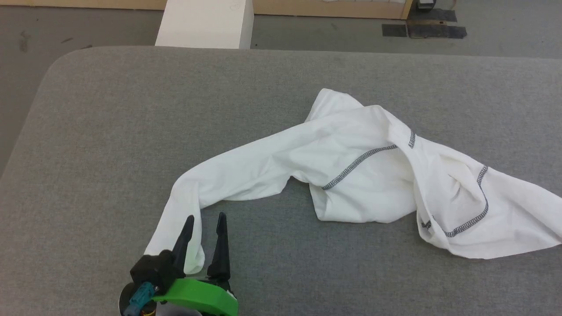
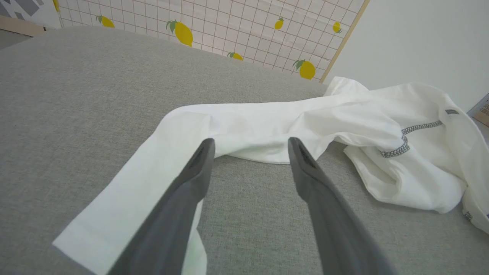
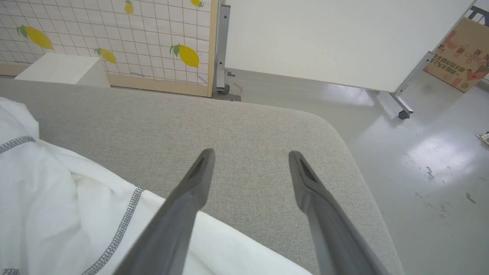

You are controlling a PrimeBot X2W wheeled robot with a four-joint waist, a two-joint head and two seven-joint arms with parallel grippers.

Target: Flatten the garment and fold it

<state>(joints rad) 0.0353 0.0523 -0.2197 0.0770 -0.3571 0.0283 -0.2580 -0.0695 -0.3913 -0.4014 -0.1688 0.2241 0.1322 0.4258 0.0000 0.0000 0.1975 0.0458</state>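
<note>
The garment (image 1: 360,171), a white long-sleeved shirt with dark zigzag stitching, lies crumpled on the grey padded table (image 1: 109,131). One sleeve stretches down toward the front left. My left gripper (image 1: 205,219) hovers over that sleeve's cuff end, open, with one finger above the cloth and nothing held. In the left wrist view the sleeve (image 2: 153,172) runs under my left gripper (image 2: 250,144). In the right wrist view my right gripper (image 3: 250,156) stands open above the table's right end, with the garment's edge (image 3: 68,206) beneath its left finger and nothing gripped.
A white rigid box (image 1: 206,24) stands on the floor beyond the table's far edge. The table's rounded right corner (image 3: 344,141) drops to a glossy floor. A lemon-patterned screen (image 3: 114,38) and a cardboard box (image 3: 458,53) stand further off.
</note>
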